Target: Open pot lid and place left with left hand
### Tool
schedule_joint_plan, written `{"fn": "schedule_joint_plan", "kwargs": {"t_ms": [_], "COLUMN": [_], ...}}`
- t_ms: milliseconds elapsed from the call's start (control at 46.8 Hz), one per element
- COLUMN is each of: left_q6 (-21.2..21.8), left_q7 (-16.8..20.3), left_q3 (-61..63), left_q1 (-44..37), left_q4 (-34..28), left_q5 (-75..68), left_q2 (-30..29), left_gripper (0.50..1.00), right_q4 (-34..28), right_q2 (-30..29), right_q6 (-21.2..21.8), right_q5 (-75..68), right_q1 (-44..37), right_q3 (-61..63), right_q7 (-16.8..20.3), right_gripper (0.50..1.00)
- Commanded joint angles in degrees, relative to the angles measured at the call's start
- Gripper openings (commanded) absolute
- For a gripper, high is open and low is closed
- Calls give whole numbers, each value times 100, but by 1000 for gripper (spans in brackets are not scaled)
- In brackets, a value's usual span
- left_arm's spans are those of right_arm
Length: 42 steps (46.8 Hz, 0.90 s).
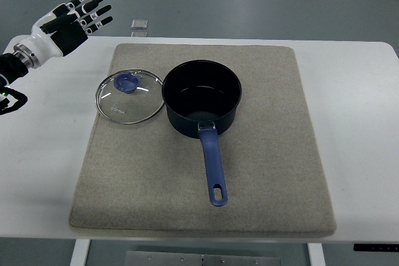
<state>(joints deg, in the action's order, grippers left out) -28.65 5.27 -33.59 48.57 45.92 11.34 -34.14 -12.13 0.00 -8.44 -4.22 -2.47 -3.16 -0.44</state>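
The left hand [75,17] hung at the upper left corner of the view, its arm coming in from the left edge over the white tabletop [43,172]. Its fingers [93,5] were stretched out and slightly fanned, pointing away toward the upper right, and they had hold of nothing.

Below and to the right of those fingers, well apart from them, the glass lid [128,96] lay flat on the grey mat [268,172], blue knob [127,82] facing up. The lid's metal rim sat right against the left wall of the pot [202,96]; whether the two actually touched or only appeared to from this steep angle was hard to say. The pot itself, dark blue and uncovered, stood farther right of the fingers near the middle of the mat, its interior looking bare. Its blue handle [212,165] ran down toward the near edge of the mat, slightly angled to the right, with a hanging hole at the tip.

Just to the right of the fingertips, past the far edge of the mat, a small clear block [139,26] rested on the tabletop's rim.
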Motion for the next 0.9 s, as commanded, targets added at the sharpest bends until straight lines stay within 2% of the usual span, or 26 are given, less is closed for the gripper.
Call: {"fn": "schedule_joint_plan", "kwargs": {"t_ms": [0,877], "left_q6": [0,0], "left_q7": [0,0], "left_q3": [-8,-122], "left_q1": [21,3], "left_q4": [13,13], "left_q5": [0,-61], "left_q2": [-4,136], "left_gripper": [994,994], "right_q4": [0,-9], "right_q2": [0,0], "right_q6": [0,-18], "right_q5": [0,9], "right_q1": [0,0], "right_q3": [0,0], "right_q7": [0,-9], "right_gripper": [915,915]}}
